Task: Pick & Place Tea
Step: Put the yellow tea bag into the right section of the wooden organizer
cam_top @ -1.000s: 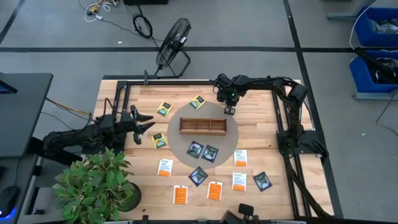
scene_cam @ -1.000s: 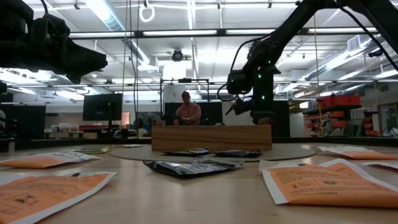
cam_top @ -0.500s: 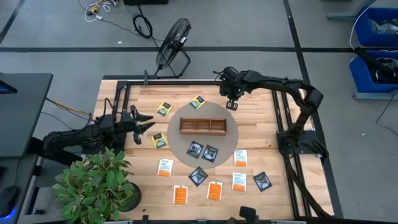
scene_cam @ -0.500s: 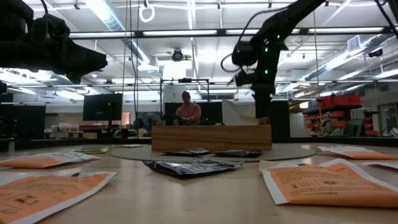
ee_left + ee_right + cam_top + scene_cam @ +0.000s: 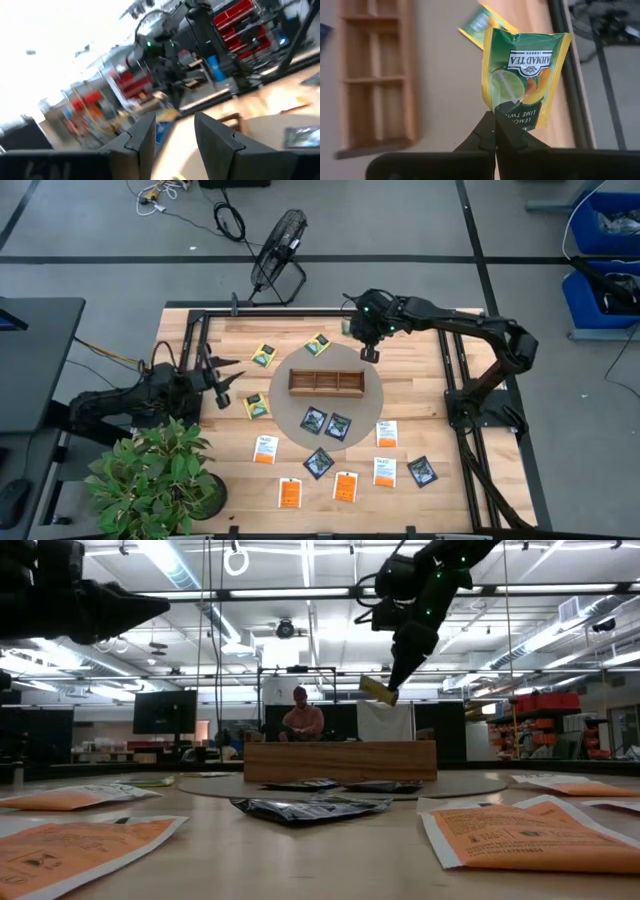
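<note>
— Tea first, then, though starting with the biggest thing: what is lying under it all?

— The wooden table of pale planks is carrying a grey round mat; on the mat a long wooden tray with three square compartments is sitting; flat square tea packets in orange, white and dark foil are lying scattered on the near half; a leafy potted plant is standing at the left corner.

— And the arms?

— The right gripper is hanging above the mat's far edge, fingers pinched tight on a glossy yellow-green tea packet; its wrist view is showing the lime picture, which the overhead view is not resolving; the left gripper is rising over the table's left edge, fingers standing narrowly apart, holding nothing.
</note>
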